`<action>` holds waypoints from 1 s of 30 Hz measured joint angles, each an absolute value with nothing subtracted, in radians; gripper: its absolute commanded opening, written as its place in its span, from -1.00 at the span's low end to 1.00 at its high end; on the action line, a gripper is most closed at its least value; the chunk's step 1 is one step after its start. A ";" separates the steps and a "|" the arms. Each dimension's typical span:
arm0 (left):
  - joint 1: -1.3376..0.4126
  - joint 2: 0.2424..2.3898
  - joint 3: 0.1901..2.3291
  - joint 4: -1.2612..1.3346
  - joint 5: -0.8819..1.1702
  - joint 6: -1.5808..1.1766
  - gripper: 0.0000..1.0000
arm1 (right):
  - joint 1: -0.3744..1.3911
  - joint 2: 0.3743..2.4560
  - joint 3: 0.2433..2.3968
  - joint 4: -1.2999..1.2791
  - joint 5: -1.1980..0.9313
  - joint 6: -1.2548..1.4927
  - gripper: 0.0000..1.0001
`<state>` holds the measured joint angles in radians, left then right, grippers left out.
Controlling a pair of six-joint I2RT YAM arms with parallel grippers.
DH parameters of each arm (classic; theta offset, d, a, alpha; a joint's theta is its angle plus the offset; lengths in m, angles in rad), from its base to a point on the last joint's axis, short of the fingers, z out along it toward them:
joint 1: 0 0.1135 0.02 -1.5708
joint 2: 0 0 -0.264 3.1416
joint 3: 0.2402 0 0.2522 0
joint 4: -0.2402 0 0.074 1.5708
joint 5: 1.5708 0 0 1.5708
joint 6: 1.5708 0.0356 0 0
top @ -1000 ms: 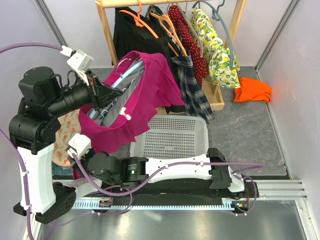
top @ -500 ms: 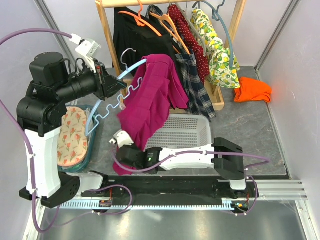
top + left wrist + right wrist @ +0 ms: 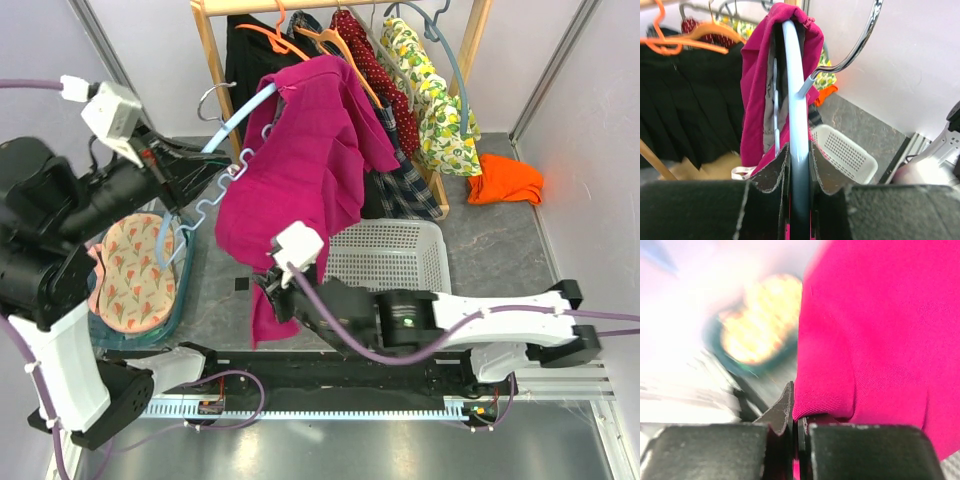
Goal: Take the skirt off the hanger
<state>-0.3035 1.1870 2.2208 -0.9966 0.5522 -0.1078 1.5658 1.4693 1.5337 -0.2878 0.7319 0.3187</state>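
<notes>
The plaid skirt (image 3: pixel 402 192) hangs on the rack at the back, mostly hidden behind a magenta garment (image 3: pixel 300 160). Its pale peach hanger (image 3: pixel 330 38) shows above it. My left gripper (image 3: pixel 200 168) (image 3: pixel 800 170) is shut on a light-blue hanger (image 3: pixel 245 105) (image 3: pixel 792 75) held high, with the magenta garment (image 3: pixel 755 75) draped over its far end. Lower down, my right gripper (image 3: pixel 272 290) (image 3: pixel 796 420) is shut on the bottom hem of that magenta garment (image 3: pixel 875 330). Neither gripper touches the plaid skirt.
A white perforated basket (image 3: pixel 400 255) lies in the middle, under the garment. A teal tray (image 3: pixel 180 300) with a floral cloth is at the left. An orange cloth (image 3: pixel 505 180) lies at the back right. The wooden rack (image 3: pixel 212 60) holds black, red-dotted and lemon-print clothes.
My left arm has swung the light-blue hanger up and back, lifting the magenta garment. My right gripper has kept its hold on the hem and moved rightward towards the middle.
</notes>
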 measured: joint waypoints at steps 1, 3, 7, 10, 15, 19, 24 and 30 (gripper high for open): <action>-0.303 1.177 2.224 -0.990 0.552 -0.105 -0.97 | 1.591 1.455 1.570 -0.266 0.749 0.290 -1.00; -0.303 1.160 2.235 -0.982 0.551 -0.099 -0.97 | 1.627 1.427 1.620 -0.225 0.786 0.237 -1.00; -0.303 1.145 2.264 -0.976 0.552 -0.089 -0.97 | 1.628 1.373 1.624 -0.173 0.912 0.148 -1.00; -0.303 1.137 2.275 -0.968 0.554 -0.089 -0.97 | 1.619 1.339 1.568 -0.127 1.058 0.077 -1.00; -0.303 1.144 2.277 -0.963 0.572 -0.089 -0.96 | 1.561 1.261 1.417 -0.009 1.230 -0.067 -0.80; -0.303 1.153 2.255 -0.968 0.606 -0.088 -0.97 | 1.467 1.192 1.393 0.100 1.282 -0.187 -0.78; -0.303 1.112 2.096 -0.983 0.661 -0.081 -0.96 | 1.370 1.105 1.409 0.220 1.291 -0.287 -0.78; -0.303 1.086 1.943 -1.126 0.709 -0.012 -0.96 | 1.331 1.098 1.424 0.274 1.327 -0.354 -0.81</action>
